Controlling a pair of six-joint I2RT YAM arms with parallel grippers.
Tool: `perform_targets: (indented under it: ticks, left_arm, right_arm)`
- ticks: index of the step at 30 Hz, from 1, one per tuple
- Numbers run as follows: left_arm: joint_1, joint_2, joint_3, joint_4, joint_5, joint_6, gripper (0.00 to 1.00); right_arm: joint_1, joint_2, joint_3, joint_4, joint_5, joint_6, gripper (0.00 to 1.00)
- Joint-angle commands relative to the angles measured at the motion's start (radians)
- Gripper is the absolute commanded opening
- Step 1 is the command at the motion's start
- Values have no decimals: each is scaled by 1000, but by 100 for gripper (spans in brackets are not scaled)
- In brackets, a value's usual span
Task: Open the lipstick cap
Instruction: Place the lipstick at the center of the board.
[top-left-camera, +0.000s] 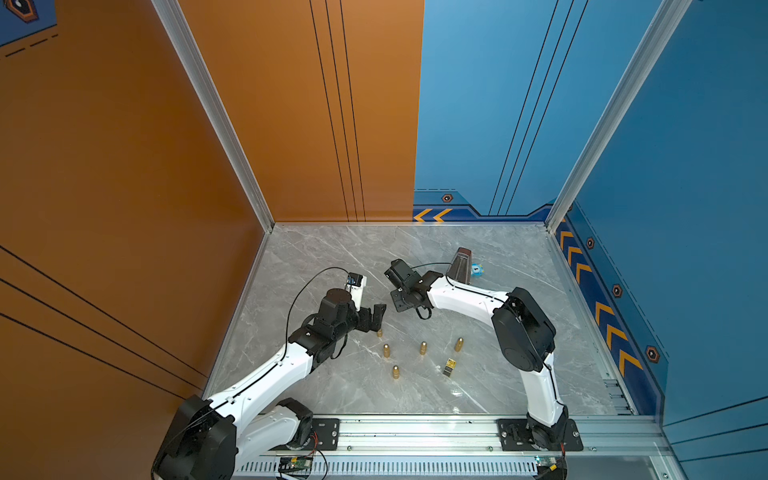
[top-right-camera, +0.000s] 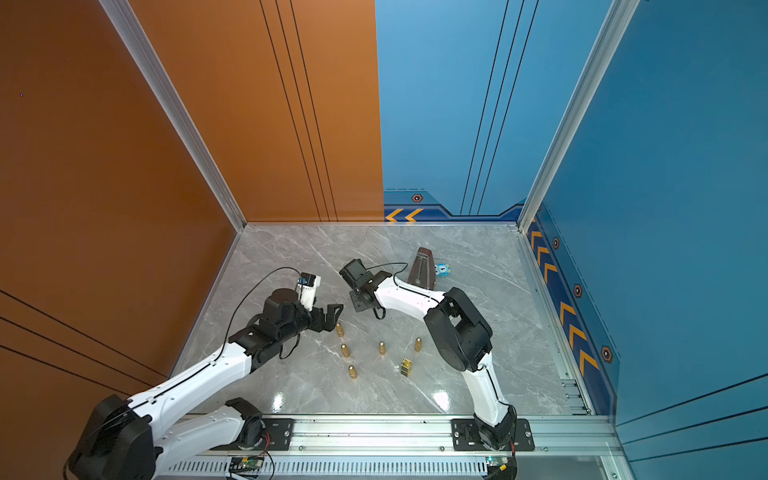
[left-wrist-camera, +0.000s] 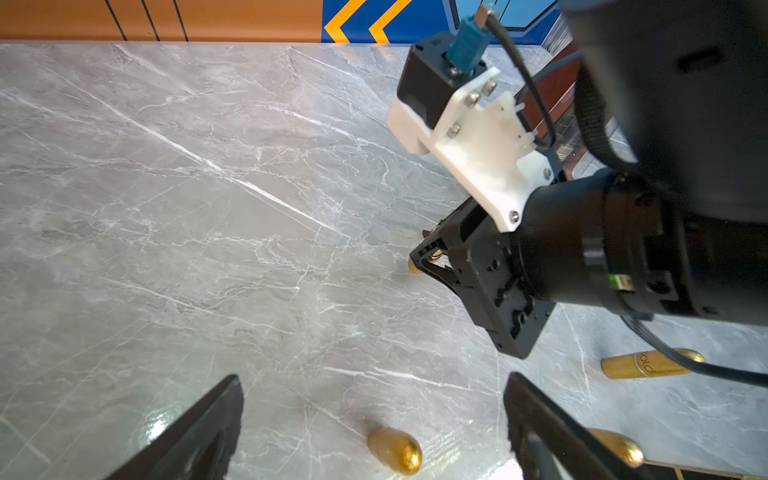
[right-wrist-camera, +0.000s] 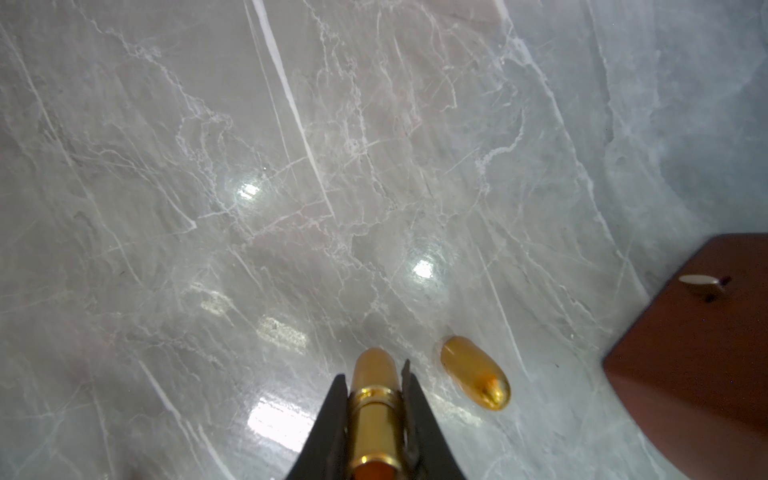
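Right gripper pinching the gold lipstick, left gripper spread wide.

The right gripper (right-wrist-camera: 374, 370) is clamped on a gold lipstick (right-wrist-camera: 376, 419) over the marble table (right-wrist-camera: 291, 166). The lipstick's rounded cap end projects past a raised band beyond the fingertips, its other end is cut off by the frame, and in both top views the gripper body hides it. The left gripper (left-wrist-camera: 374, 376) holds nothing, its fingers wide apart over a loose gold bullet-shaped piece (left-wrist-camera: 395, 451) on the table. Another gold tube (left-wrist-camera: 648, 363) bears lettering, seemingly "pico", crossed by a cable. More gold tubes (top-left-camera: 423, 348) stand nearer the rail. Near them is a black-and-gold box (top-left-camera: 449, 367), its print too small to read. A brown pyramid-shaped case (right-wrist-camera: 698, 353) is cropped at the edge.
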Motion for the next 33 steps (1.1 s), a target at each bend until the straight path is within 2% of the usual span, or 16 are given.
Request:
perform_targets:
  ticks: [1,19,33]
  left_arm:
    - [7,-1,-8,-21,-19,-6,99]
    - [8,9,-1,-16,-10,-13,99]
    - [5,3,1,-16,-6,-7,99]
  right_arm:
    - [-8,28,22,15,26,-8,18]
    - [-13,63,21,38,38,-16,19]
    - [-16,71,25,38,9,-12,26]
